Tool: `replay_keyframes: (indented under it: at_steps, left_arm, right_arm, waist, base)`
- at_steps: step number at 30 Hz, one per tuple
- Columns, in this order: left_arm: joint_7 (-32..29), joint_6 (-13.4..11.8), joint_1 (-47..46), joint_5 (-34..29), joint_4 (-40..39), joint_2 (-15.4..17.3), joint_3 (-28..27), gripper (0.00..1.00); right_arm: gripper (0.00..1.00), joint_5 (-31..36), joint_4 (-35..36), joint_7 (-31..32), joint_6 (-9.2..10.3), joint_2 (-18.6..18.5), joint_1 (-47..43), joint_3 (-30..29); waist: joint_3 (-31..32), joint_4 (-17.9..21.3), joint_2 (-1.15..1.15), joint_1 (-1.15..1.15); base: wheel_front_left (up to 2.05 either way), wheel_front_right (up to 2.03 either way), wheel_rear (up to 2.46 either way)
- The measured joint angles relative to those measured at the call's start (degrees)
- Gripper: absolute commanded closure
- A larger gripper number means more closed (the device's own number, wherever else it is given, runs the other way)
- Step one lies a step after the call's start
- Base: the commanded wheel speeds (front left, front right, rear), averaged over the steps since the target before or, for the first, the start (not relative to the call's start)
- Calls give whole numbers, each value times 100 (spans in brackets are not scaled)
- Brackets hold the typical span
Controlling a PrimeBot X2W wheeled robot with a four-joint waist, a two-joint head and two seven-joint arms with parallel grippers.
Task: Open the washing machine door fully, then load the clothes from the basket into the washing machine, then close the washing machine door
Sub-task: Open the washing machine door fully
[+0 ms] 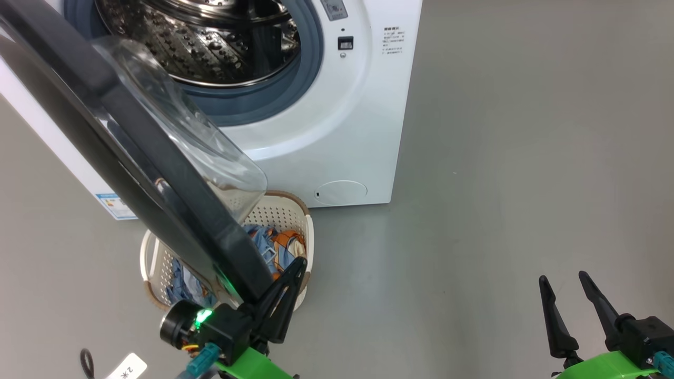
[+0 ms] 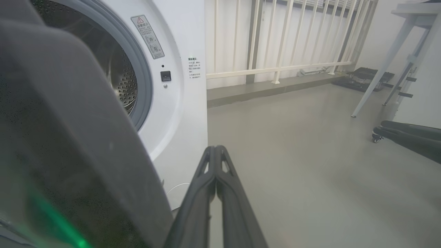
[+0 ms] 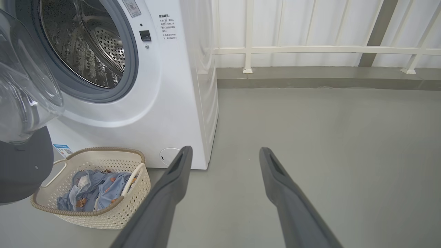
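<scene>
Left fingers (image 1: pixel 284 295) (pressed together) slant beside washing machine door (image 1: pixel 137 158).

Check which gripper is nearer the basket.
Left. The left gripper, shut, sits by the washing machine door's lower edge, just over the basket's rim; the right gripper, open, hangs over floor far right.

The left pincer (image 1: pixel 300 262) and right pincer (image 1: pixel 562 277) each have two long, dark, tapering fingers (image 1: pixel 556 326) with slotted cut-outs, rising from a black block (image 1: pixel 226 326). Under the block sits a bright green shell (image 1: pixel 258 363) with a teal plug (image 1: pixel 202 360). Beside the left block is a round black cap (image 1: pixel 176 321) with a green light (image 1: pixel 202 317) and thin orange wires (image 1: pixel 189 347).
</scene>
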State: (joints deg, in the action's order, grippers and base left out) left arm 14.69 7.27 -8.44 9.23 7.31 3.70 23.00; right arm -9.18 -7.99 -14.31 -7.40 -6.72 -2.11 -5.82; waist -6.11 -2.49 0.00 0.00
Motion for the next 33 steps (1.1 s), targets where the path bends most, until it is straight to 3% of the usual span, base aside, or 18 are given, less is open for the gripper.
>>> replay_keyframes:
  at_steps: [16, 33]
  left_arm:
    - [0, -3, -13, -33, 44, -188, -99, 100]
    - [-1, -280, 306, -31, -167, -245, -172, 100]
  right_arm:
    - [0, 0, -31, 0, 0, 1, 116, -19]
    - [0, -41, -99, 0, 0, 5, 114, -20]
  waist:
    - [-124, -146, 0, 0]
    - [-55, -563, 0, 0]
  base:
    - [0, 0, 0]
    - [0, 0, 0]
